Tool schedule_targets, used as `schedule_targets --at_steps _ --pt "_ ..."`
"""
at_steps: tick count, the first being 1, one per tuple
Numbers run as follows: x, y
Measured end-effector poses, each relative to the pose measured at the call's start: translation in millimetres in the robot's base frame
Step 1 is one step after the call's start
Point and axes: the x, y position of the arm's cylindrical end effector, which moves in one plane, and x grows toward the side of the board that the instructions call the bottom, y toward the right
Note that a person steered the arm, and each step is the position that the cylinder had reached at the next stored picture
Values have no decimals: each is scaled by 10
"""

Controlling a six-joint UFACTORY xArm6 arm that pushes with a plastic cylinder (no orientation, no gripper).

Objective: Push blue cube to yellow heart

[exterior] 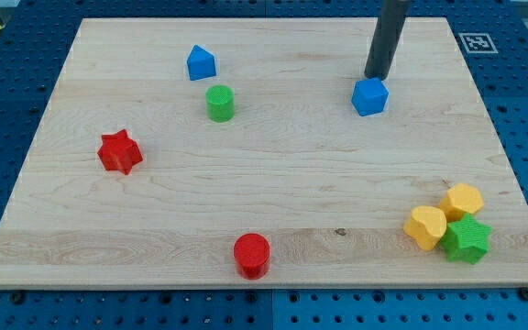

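The blue cube [369, 96] sits on the wooden board toward the view's upper right. My tip [376, 76] stands just above it in the view, at its top edge, touching or nearly touching it. The yellow heart [425, 225] lies near the view's lower right corner, far below the blue cube and a little to its right. It touches a green star [467, 239] on its right.
A yellow hexagon [463, 200] sits just above the green star. A second blue block, house-shaped [201, 62], and a green cylinder [219, 103] lie at the upper left. A red star [119, 151] is at the left, a red cylinder [251, 255] at the bottom centre.
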Motion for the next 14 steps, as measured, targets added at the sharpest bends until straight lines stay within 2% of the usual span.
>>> schedule_targets --at_steps 1,4,5,6,7,9,10,11,12,13,14 --pt "212 -77" --pt "1789 -91" --pt "1587 -31" --pt "832 277" --pt "354 301" --pt "652 -712" --pt "839 -959" --pt "863 -939" --pt "890 -602" --pt "1089 -329" --pt "1477 -298"
